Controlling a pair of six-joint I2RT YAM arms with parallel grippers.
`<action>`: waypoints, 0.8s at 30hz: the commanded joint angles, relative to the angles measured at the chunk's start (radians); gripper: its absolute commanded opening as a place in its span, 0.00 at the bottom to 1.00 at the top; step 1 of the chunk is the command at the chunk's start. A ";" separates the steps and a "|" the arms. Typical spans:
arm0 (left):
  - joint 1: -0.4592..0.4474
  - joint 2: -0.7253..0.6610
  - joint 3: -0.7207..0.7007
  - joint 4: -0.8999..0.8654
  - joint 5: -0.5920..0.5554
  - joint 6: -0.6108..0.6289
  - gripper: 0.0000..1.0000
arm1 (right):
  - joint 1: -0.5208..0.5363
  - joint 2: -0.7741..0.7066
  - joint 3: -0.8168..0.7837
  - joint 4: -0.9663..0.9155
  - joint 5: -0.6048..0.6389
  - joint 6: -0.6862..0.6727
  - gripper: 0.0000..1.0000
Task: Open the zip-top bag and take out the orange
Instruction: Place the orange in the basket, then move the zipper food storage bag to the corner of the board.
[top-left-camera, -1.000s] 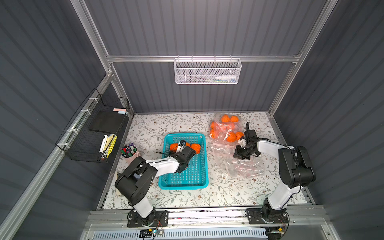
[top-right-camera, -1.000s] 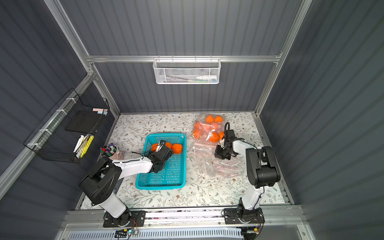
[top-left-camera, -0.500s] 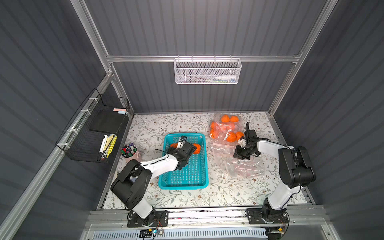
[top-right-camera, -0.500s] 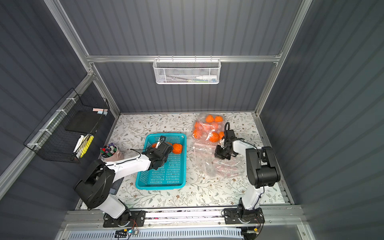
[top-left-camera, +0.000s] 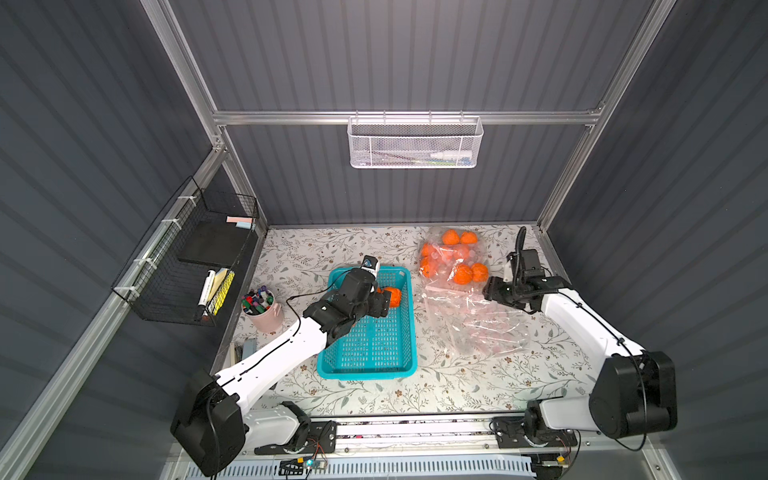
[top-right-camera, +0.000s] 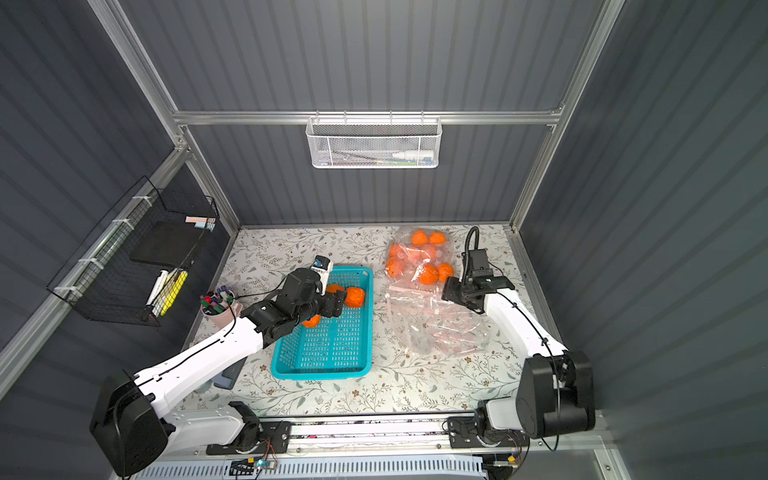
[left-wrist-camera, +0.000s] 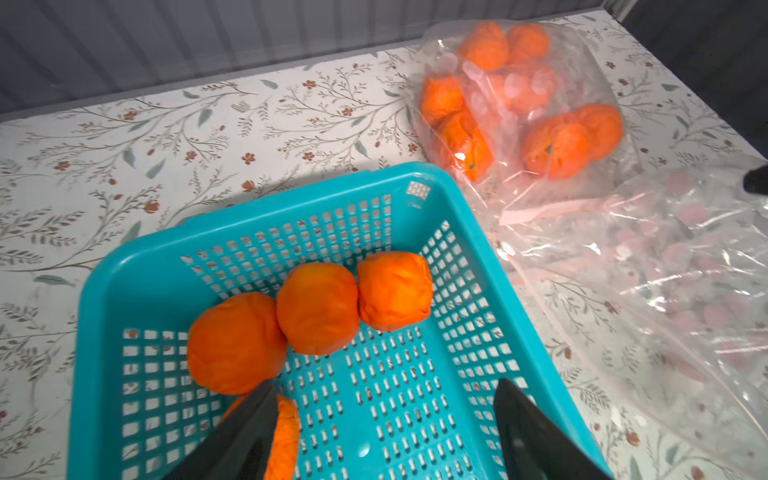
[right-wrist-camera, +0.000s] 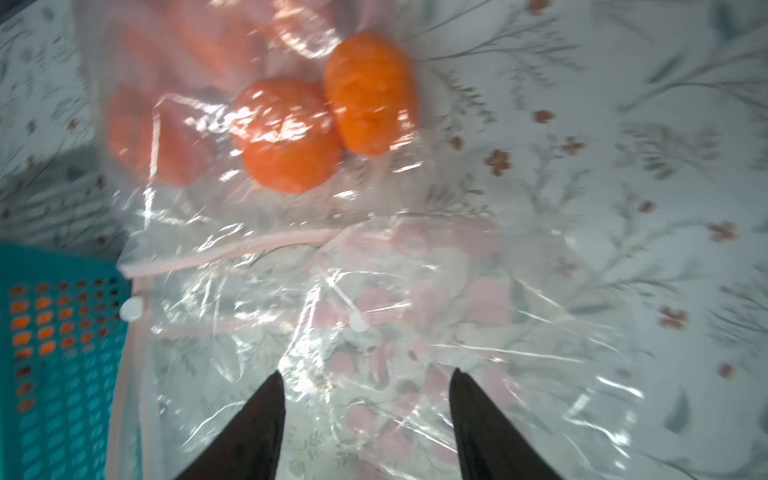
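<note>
1. My top views both look down from high at the front, nearly alike, covering the whole table (top-left-camera: 311, 249) to the back wall (top-left-camera: 395, 195).
2. My left wrist view sits close above the basket (left-wrist-camera: 124, 266), facing the zip-top bags (left-wrist-camera: 519, 104).
3. My right wrist view hangs close over those bags, catching the basket's edge too.

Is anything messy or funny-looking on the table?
Nothing is spilled or broken. The messiest part is the heap of crumpled clear bags, which look empty, by the right hand next to the bag of oranges. The oranges in the teal basket look lumpy and dented, not round.
</note>
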 joint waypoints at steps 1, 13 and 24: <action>0.005 -0.006 -0.006 -0.025 0.064 0.026 0.83 | -0.005 0.053 0.012 -0.079 0.232 -0.035 0.83; 0.005 0.000 -0.014 -0.029 0.077 0.047 0.83 | -0.007 0.398 0.180 -0.166 0.185 -0.069 0.47; 0.005 -0.019 -0.023 -0.018 0.104 0.046 0.83 | -0.159 0.344 0.376 -0.178 0.280 -0.139 0.04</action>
